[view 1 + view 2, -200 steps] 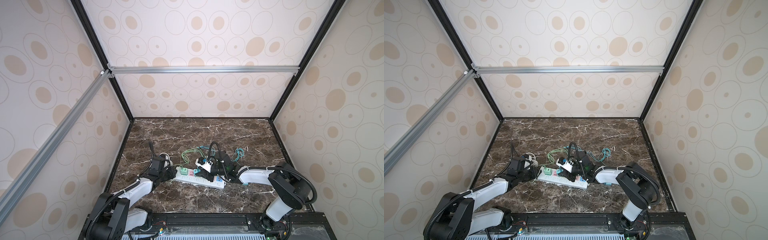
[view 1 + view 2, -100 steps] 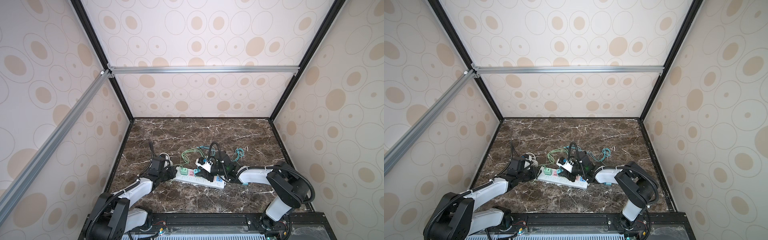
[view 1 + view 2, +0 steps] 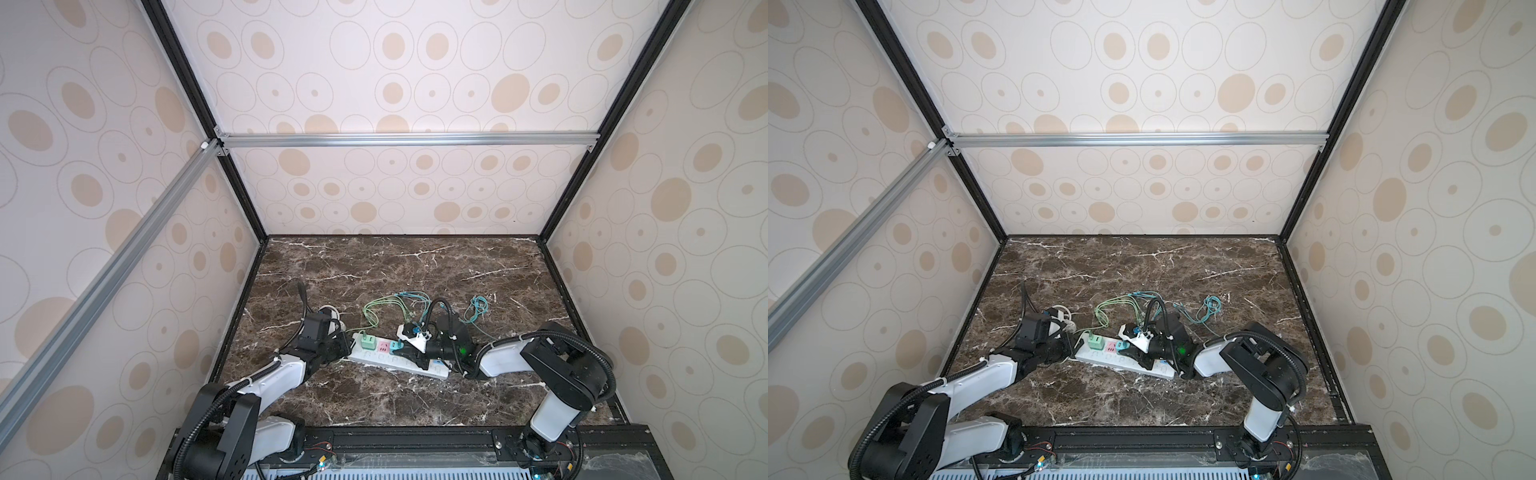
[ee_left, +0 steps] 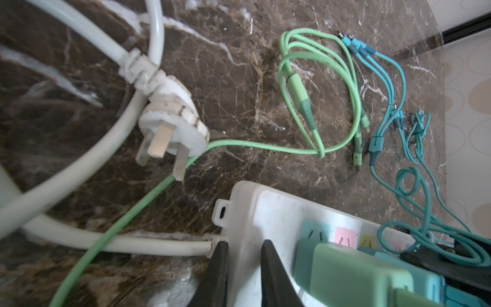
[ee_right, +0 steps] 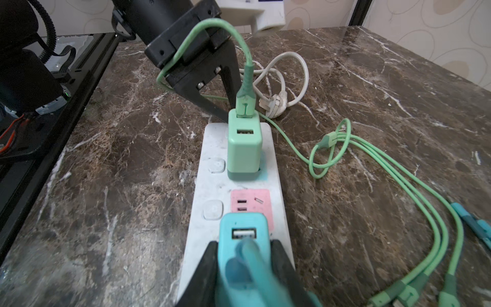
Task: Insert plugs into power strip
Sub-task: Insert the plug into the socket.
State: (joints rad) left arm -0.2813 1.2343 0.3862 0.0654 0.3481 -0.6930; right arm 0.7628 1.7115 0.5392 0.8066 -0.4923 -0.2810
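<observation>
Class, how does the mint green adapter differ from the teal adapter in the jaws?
The mint green adapter stands free in the power strip's end socket; the teal adapter is clamped in the right gripper's jaws. The mint green adapter's cable is green, the teal adapter's teal. Both are cubes with USB ports.

The power strip [image 3: 370, 356] lies on the table [image 3: 374, 270], its left end a little farther back than its right. The end plug [image 5: 244, 144] stands upright in the strip's leftmost socket. The second plug [image 5: 241, 239] sits two sockets to the right, with one free socket [image 5: 249, 202] between them. The right gripper [image 5: 244, 251] clasps it from the strip's right. The left gripper [image 4: 244, 245] is at the strip's left end, one finger outside the end wall and one over the top face. The corded plug [image 4: 172, 125] lies just behind and left of that end, and the thin cables [image 3: 392, 303] lie behind the strip's middle.
</observation>
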